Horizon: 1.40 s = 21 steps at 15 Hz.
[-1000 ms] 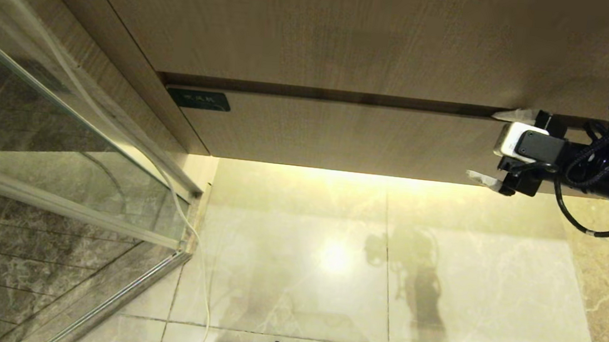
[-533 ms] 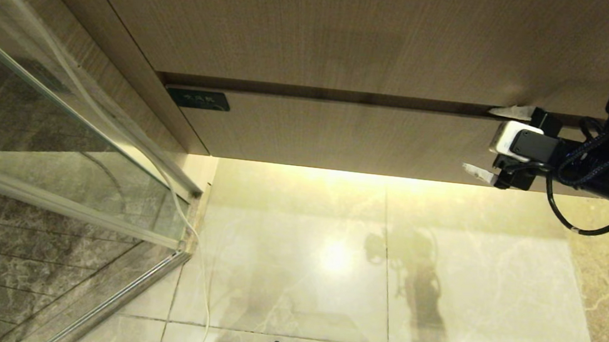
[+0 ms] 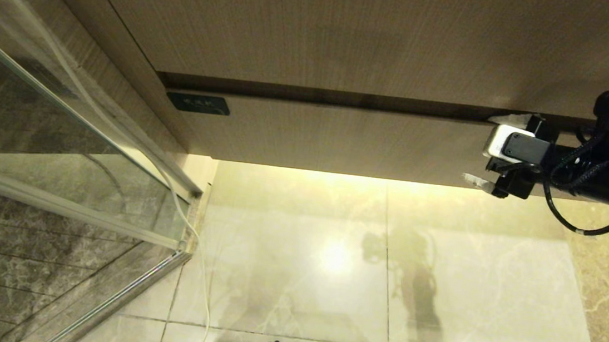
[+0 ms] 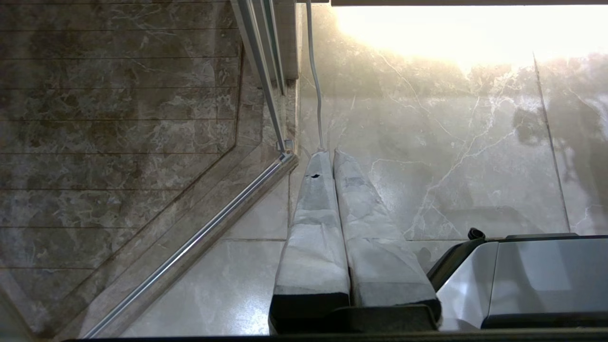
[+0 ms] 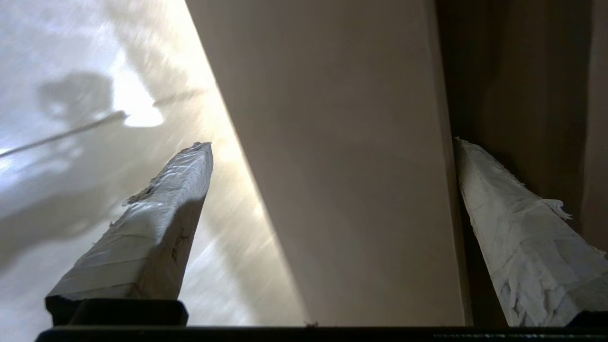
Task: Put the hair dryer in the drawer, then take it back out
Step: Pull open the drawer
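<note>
A: Where is the drawer (image 3: pixel 341 138)?

B: In the head view it is the wide wood-grain band across the upper middle of the frame, under a dark gap that separates it from the larger cabinet panel (image 3: pixel 324 27) above. Its front sits nearly flush with the cabinet. A small dark plate (image 3: pixel 198 103) is on its left end.

A: And the right tool (image 3: pixel 487 149)?

B: At the right edge of the frame, on the drawer's right end. Its two taped fingers are spread wide, one at the dark gap along the drawer's top edge, the other at the drawer's lower edge, so the drawer front lies between them. In the right wrist view the fingers (image 5: pixel 156 228) stand far apart with the beige panel filling the space between; one finger reaches into the dark slot beside the panel. Nothing is in its grip. Whether the fingers touch the wood I cannot tell.

A: The left tool (image 4: pixel 328 156)?

B: Not in the head view. Its wrist view shows the two wrapped fingers pressed together, closed on nothing, pointing down at the pale marble floor (image 4: pixel 451 142) beside the robot's base (image 4: pixel 522 275).

A: The hair dryer?

B: It appears in none of the views.

A: What else is there?

B: A glass shower door (image 3: pixel 62 131) with a metal frame fills the left of the head view, and a thin white cord (image 3: pixel 201 261) runs down the floor beside it. A bright glow lies on the floor under the drawer.
</note>
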Tool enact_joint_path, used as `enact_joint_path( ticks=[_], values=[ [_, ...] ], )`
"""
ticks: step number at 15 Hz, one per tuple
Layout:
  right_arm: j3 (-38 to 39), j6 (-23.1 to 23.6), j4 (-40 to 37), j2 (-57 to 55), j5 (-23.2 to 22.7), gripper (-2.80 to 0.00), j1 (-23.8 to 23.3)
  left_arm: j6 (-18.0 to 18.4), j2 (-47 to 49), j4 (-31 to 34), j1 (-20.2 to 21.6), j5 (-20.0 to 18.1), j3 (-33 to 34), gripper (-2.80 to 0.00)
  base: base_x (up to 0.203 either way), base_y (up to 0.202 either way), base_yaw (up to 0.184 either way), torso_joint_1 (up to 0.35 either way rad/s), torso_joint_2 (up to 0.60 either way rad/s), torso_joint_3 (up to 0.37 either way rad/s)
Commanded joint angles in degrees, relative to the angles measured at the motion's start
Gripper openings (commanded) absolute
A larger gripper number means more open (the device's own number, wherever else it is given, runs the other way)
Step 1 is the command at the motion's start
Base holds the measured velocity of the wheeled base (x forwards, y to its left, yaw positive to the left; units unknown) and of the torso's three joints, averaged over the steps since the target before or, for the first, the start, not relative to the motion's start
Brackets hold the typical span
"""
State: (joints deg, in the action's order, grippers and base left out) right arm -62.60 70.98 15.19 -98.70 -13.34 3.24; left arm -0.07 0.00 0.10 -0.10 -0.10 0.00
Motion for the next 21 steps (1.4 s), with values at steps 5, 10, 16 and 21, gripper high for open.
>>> enact_joint_path(
  ticks=[5, 10, 16, 21],
  values=[
    [1.5, -7.4, -12.4, 4.5, 9.0, 0.0, 0.0, 0.0, 0.0, 0.0, 0.0, 0.0, 0.0, -2.8, 0.0, 0.0, 0.0, 0.0, 0.0, 0.0],
    [7.6, -9.1, -18.8, 11.1, 14.4, 0.0, -0.1, 0.0, 0.0, 0.0, -0.1, 0.0, 0.0, -2.8, 0.0, 0.0, 0.0, 0.0, 0.0, 0.0],
    [15.5, -11.2, -36.4, 25.3, 16.3, 0.0, -0.8, 0.0, 0.0, 0.0, 0.0, 0.0, 0.0, -2.8, 0.0, 0.0, 0.0, 0.0, 0.0, 0.0],
    [19.8, -16.3, -43.2, 36.6, 17.0, 0.0, -1.0, 0.0, 0.0, 0.0, 0.0, 0.0, 0.0, -2.8, 0.0, 0.0, 0.0, 0.0, 0.0, 0.0]
  ],
)
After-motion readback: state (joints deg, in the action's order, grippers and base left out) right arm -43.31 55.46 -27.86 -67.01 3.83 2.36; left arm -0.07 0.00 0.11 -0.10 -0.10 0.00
